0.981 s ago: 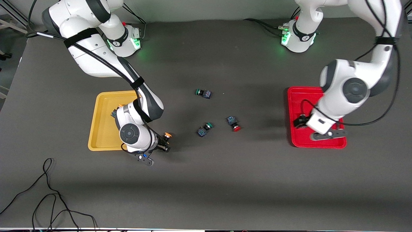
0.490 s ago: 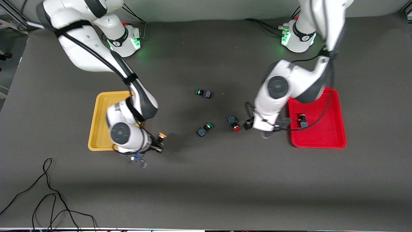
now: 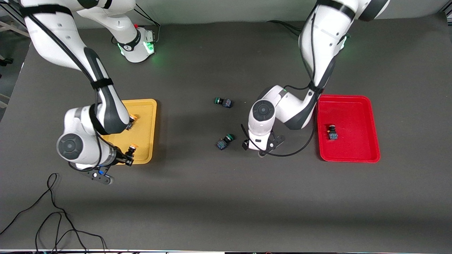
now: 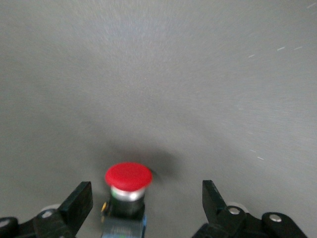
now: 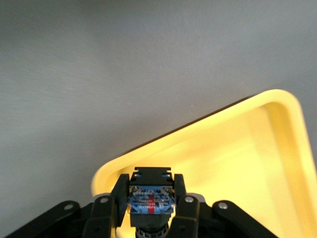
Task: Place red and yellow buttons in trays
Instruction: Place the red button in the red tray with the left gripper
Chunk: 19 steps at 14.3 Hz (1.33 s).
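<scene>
My right gripper (image 3: pixel 129 155) is shut on an orange-yellow-capped button (image 3: pixel 132 147) and holds it over the yellow tray's (image 3: pixel 144 106) corner nearest the front camera. The right wrist view shows the held button's blue body (image 5: pixel 150 201) between the fingers (image 5: pixel 151 186), above the tray's rim (image 5: pixel 237 148). A second yellow button (image 3: pixel 131 117) lies in that tray. My left gripper (image 4: pixel 146 196) is open, low over the table, with a red-capped button (image 4: pixel 128 176) between its fingers, closer to one. In the front view the left hand (image 3: pixel 261 134) hides this button. Another button (image 3: pixel 332 132) lies in the red tray (image 3: pixel 353 113).
Two green-capped buttons lie on the table between the trays, one (image 3: pixel 223 102) nearer the robots' bases, one (image 3: pixel 225 141) beside the left hand. A black cable (image 3: pixel 53 211) lies loose on the table near the front camera at the right arm's end.
The left arm swung from the red tray to over the red button on the table. The right arm carried the yellow button from over the table to over the yellow tray's corner.
</scene>
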### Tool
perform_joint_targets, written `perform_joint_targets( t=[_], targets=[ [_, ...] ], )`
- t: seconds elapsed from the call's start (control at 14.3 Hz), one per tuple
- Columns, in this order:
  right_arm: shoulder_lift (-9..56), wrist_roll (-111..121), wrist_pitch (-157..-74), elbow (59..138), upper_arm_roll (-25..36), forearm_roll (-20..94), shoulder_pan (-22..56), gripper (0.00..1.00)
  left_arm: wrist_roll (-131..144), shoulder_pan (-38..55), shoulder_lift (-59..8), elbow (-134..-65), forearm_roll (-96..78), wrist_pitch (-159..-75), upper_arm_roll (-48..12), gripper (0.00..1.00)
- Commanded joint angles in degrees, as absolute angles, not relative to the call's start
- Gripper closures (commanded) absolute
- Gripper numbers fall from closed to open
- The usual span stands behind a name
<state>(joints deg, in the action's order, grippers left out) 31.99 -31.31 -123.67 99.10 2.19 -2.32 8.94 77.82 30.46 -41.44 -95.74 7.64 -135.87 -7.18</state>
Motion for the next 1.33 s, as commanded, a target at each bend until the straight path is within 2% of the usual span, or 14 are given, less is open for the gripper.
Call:
perform_joint_targets(
  t=[0.0, 0.07, 0.14, 0.21, 0.28, 0.35, 0.42, 0.49, 0.7, 0.84, 1.05, 1.26],
  targets=[
    [31.55, -27.08, -126.12, 102.22, 3.51, -1.5, 8.97, 0.79, 79.72, 31.55, -41.93, -93.96, 9.23, -134.48, -6.24, 0.45],
    [31.2, -27.07, -125.51, 102.56, 3.52, -1.49, 8.96, 0.79, 79.72, 31.55, -41.84, -93.96, 9.14, -134.3, -6.24, 0.66],
    [30.85, -27.59, -124.29, 102.48, 3.6, -1.41, 9.05, 0.79, 79.72, 31.47, -41.75, -93.96, 9.14, -134.3, -6.24, 0.83],
    [30.41, -27.68, -123.15, 102.39, 3.52, -1.41, 9.05, 0.79, 79.37, 31.38, -41.66, -93.78, 9.14, -134.12, -6.24, 0.94],
    [30.15, -27.69, -122.87, 102.48, 3.6, -1.41, 9.05, 0.77, 79.1, 31.2, -41.05, -93.69, 9.23, -133.77, -6.24, 0.95],
    [30.15, -27.77, -122.87, 102.65, 3.52, -1.41, 8.97, 0.55, 78.32, 31.03, -39.48, -93.43, 9.14, -131.42, -6.33, 0.95],
    [30.41, -27.86, -123.05, 102.66, 3.6, -0.54, 8.96, 0.05, 76.4, 30.68, -37.46, -93.08, 8.62, -128.26, -6.42, 0.96],
    [30.41, -27.86, -123.05, 102.57, 3.69, 1.47, 8.88, 0.0, 73.68, 29.72, -35.44, -92.73, 7.66, -125.62, -6.59, 0.96],
    [28.58, -27.86, -122.26, 102.39, 3.69, 2.37, 8.7, 0.0, 58.69, 25.95, -28.06, -93.42, 3.09, -116.32, -6.5, 1.0],
    [24.02, -26.9, -119.55, 101.95, 3.6, 2.37, 8.7, 0.0, 44.19, 19.81, -22.53, -97.71, 1.76, -111.11, -6.5, 1.0],
    [15.41, -25.76, -117.26, 101.95, 3.52, 2.29, 8.7, 0.0, 24.15, 9.01, -12.16, -109.83, 1.76, -112.59, -6.24, 1.0],
    [8.11, -20.06, -112.78, 102.3, 2.9, 2.29, 7.04, 0.0, 7.26, -2.16, -10.37, -112.76, 2.72, -113.55, -5.98, 1.0]
  ],
)
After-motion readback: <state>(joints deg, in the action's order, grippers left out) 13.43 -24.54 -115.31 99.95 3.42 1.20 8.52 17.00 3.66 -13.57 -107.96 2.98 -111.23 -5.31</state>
